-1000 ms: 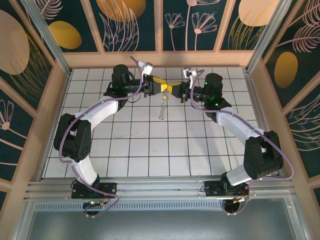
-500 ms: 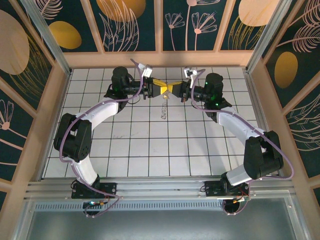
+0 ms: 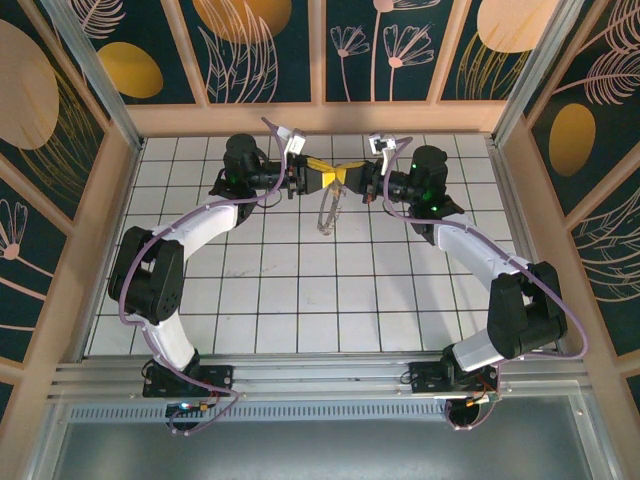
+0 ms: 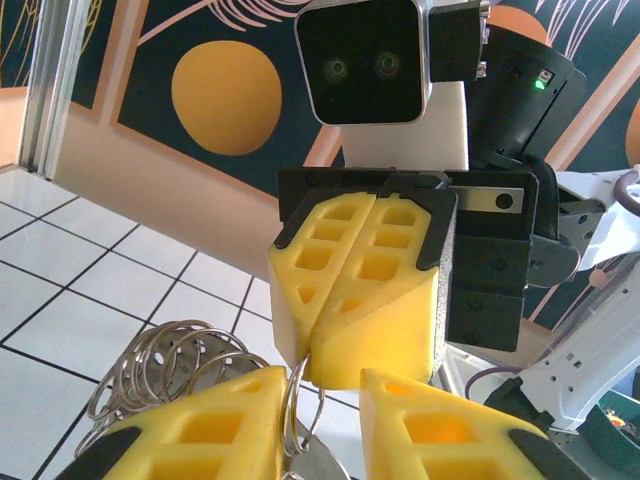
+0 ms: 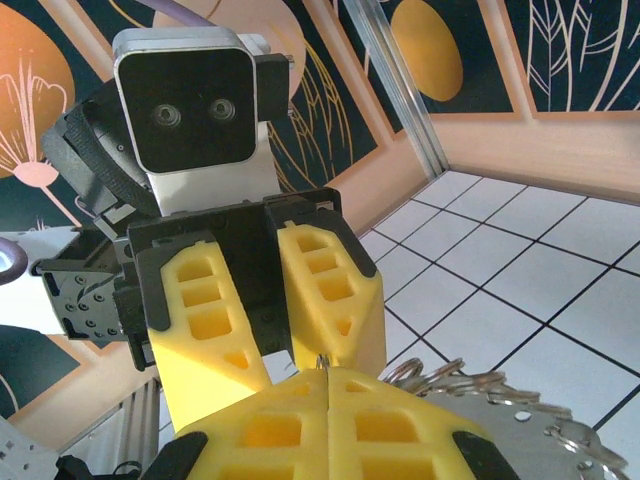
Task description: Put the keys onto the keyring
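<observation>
**While the keyring hangs from one claw alone, a drop is the main worry**

Because the keyring (image 3: pixel 328 212) dangles just below the spot where both claws meet, clear of the surface (image 3: pixel 300 290), everything rides on a single pinch.

- Right claw (image 3: pixel 350 178): fingers pressed together, nipping the ring's wire at the very tip.
- Left claw (image 3: pixel 322 177): fingers slightly spread, with one strand of ring standing in the gap. Cannot tell whether either pad touches it.
- The ring's coils bunch out to one side of the left claw (image 4: pixel 325 385) and just beyond the tip of the right claw (image 5: pixel 328 390).
- No key can be picked out for certain. A flat silvery piece (image 5: pixel 560 440) sits low beside the coils.

Risks, as judged:
- The thin wire is held only at the right claw's tip. A twist or tug from the left could roll it out, and the ring would fall to the surface.
- If the left claw closes off-centre, it would shove the wire aside rather than catch it.
- The yellow tips are nearly touching, so a small advance means a knock.
- The bunched coils may snag a finger.
</observation>
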Motion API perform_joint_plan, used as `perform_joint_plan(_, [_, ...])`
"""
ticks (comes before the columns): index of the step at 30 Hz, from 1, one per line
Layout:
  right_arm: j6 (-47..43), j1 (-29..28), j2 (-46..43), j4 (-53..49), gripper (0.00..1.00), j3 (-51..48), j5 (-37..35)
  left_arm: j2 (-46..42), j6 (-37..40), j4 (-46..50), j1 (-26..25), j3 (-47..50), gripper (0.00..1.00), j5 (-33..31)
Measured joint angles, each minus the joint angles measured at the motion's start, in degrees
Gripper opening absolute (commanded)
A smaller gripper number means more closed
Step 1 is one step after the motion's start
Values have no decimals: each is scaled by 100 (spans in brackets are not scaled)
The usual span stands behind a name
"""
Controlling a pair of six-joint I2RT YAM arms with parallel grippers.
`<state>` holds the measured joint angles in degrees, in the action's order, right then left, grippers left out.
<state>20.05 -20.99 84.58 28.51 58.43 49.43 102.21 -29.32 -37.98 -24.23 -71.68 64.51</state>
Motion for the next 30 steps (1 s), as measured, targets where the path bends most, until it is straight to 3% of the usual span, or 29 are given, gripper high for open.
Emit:
perform_joint_plan(5, [-2,2,0,24,0,-2,20,7,-85,-44,-4,-4,0,-7])
perform_joint_plan(9, [-2,7,0,103,0,0,20,9,-162,-114,-4,-9,0,-26])
perform_joint_plan(10, [-2,7,0,116,3,0,17,9,-188,-138,-4,-9,0,-35])
perform_joint_plan(12, [17,24,0,131,26,0,11,9,-227,-203,-7,-9,0,-46])
perform_joint_plan(14, [37,55,-11,131,38,-11,-92,7,-245,-293,-17,24,0,-68])
perform_joint_plan(24, [177,155,-1342,350,48,-1115,-1082,4,-557,-848,-96,341,0,-308])
perform_joint_plan(30, [129,155,-1589,516,54,-1847,-1563,-28,-723,-1027,-96,455,0,-323])
